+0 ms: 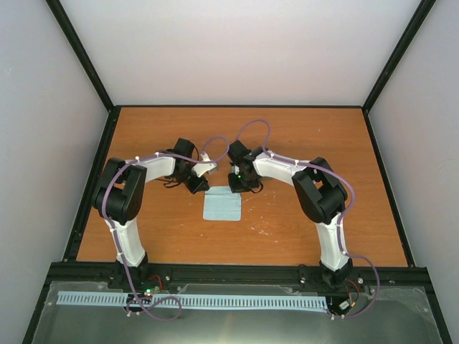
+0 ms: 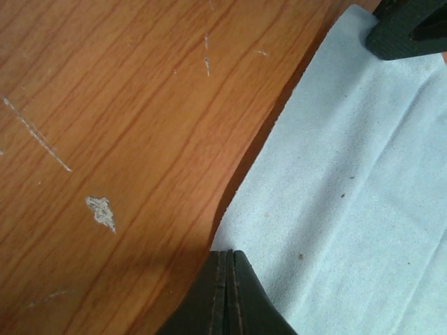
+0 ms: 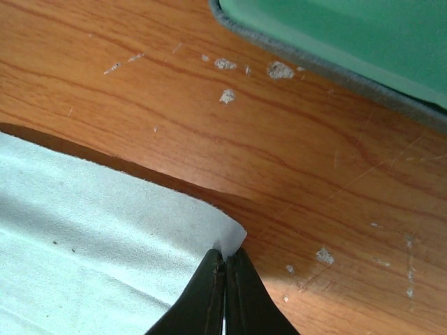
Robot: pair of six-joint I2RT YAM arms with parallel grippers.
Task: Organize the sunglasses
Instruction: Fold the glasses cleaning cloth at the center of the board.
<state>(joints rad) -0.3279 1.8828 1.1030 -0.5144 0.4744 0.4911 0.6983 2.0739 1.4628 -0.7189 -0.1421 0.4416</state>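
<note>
Both claws clamped: left gripper [image 2: 225, 257] pinches one corner of the blue cloth [image 2: 349, 209], right gripper [image 3: 225, 255] another (green-lined case [image 3: 349, 35] nearby). No view shows the sunglasses; position and heading can't be told.

The left gripper [image 2: 227, 257] is recorded at 6 o'clock with its two dark fingers pressed flat together, and the near corner of a light-blue cloth [image 2: 349, 195] is caught at their tips. The cloth is spread from 1 to 5 o'clock over a wooden table [image 2: 126, 91], with a band of shadow noted under its curved edge. Its far corner at 1 o'clock is met by the right gripper [image 2: 408, 28], which is closed. On the table, a pale chip [image 2: 101, 213] is noted at 8 o'clock and a long thin scratch [image 2: 35, 136] at 9 o'clock.
</note>
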